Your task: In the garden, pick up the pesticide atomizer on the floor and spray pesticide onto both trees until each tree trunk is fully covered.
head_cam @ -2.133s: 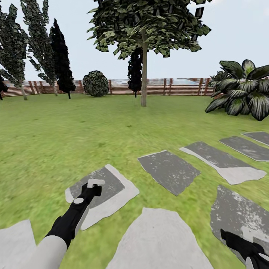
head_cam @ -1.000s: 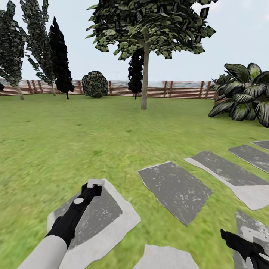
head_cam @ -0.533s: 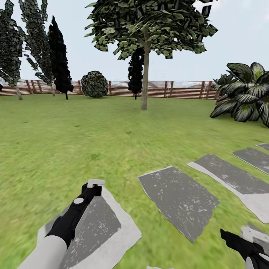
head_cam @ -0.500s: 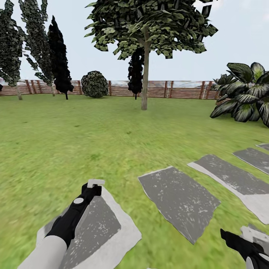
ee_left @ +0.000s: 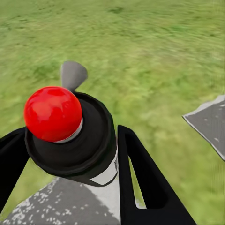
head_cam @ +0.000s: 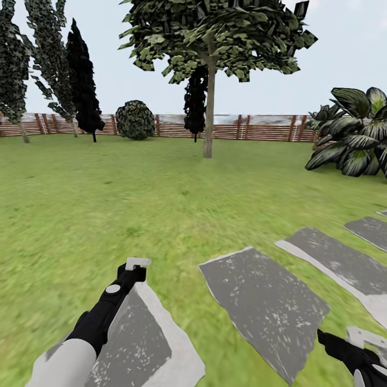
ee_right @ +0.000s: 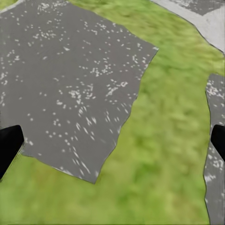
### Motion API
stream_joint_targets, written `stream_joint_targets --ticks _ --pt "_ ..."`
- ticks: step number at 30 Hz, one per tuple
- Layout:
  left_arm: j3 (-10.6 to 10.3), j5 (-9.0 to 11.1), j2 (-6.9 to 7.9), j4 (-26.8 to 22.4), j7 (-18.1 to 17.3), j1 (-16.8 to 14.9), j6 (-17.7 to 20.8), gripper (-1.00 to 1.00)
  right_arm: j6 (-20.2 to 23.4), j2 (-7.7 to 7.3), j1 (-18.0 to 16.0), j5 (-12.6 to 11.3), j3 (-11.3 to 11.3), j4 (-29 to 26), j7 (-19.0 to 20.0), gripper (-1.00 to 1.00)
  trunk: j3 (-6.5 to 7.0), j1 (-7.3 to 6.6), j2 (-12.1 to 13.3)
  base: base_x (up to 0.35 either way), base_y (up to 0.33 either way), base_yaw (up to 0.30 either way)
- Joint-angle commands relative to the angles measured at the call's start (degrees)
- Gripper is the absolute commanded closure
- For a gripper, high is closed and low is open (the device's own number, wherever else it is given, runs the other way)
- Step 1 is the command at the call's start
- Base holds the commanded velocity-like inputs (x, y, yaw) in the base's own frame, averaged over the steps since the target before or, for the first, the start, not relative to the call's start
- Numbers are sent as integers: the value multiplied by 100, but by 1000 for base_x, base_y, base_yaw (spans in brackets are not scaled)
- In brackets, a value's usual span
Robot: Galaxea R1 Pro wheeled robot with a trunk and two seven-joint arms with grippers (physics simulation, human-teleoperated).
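L gripper was closed on the pesticide atomizer, a black finger pressed to each side of the black body just under the red cap. In the head view the same gripper sat low, out front over a stepping stone, w/ its own pale bracket at the tip. R gripper was spread wide w/ nothing between the fingers; only grass and grey slabs lay beneath it.

Step in hand, as I judged it: carry the can across the lawn to the tree. To do it well: drive straight at the tree trunk, which stood well off by the fence. Keep the L arm steady so the can doesn't slip in the grip. Stop near enough for spray to reach the bark, w/ room left to sweep up and down the trunk. Don't spray yet.

Orientation: the can's long axis ran roughly along the fingers, red cap toward the wrist cam. The grey spout poked out beyond it, fwd over the grass, approx. toward the tree side of the garden. Exact tilt couldn't be told.
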Motion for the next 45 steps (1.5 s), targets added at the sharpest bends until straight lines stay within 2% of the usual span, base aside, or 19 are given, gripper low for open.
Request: stream_joint_targets --ticks 1,45 --pt "-3 -2 0 -1 0 -1 -1 100 0 0 0 0 0 -1 -6 -100 0 0 0 329 0 0" --pt "-8 -7 -17 -1 0 -2 -1 100 18 9 0 -8 2 -1 2 -100 0 0 0 329 0 0"
